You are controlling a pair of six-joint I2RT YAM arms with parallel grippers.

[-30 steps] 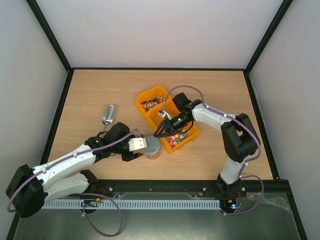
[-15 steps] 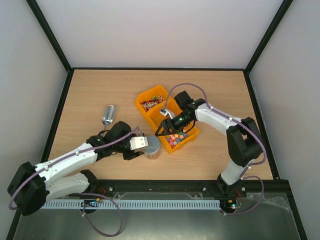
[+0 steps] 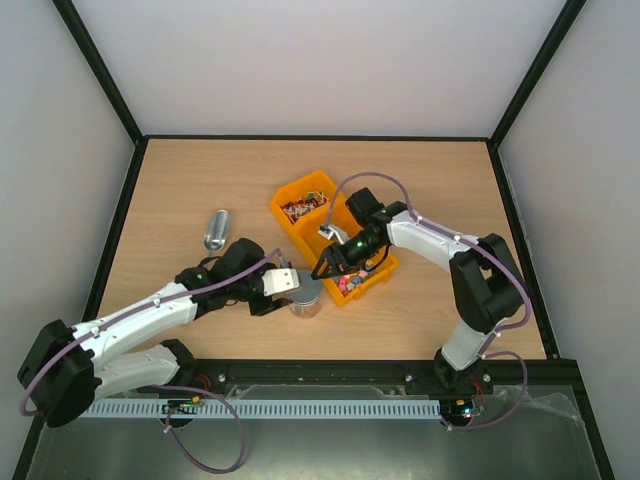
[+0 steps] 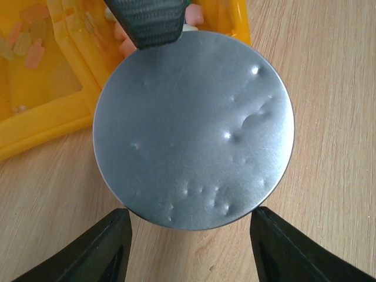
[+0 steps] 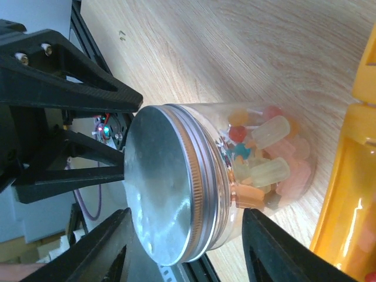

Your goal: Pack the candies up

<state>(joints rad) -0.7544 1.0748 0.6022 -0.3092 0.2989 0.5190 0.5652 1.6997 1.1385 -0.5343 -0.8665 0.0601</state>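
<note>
pale wooden bench (image 3: pixel 200 170), white back wall (image 3: pixel 300 60) behind it. on it you have 2 orange bins, touching: 1 far bin (image 3: pixel 318 181) and 1 near bin (image 3: pixel 376 281). you also have 1 closed jar (image 3: pixel 306 298) and 1 metal scoop.

the candies (image 3: pixel 296 209) sit heaped in the far bin, too many to count. pastel blocks (image 3: pixel 349 285) fill the near bin and the jar.

your right end effector (image 5: pixel 185 214) stands about half open astride the jar's lid (image 4: pixel 194 129), gripping nothing that shows. your left end effector (image 4: pixel 189 218) is also half parted, with its fingertips (image 4: pixel 114 241) at the lid's rim. you can't tell whether they pinch it.

the candies lie beyond the right end effector, toward the back wall and a little to its left, so the right arm (image 3: pixel 440 240) is nearer. the heap has no clear long axis; its bin runs diagonally.
</note>
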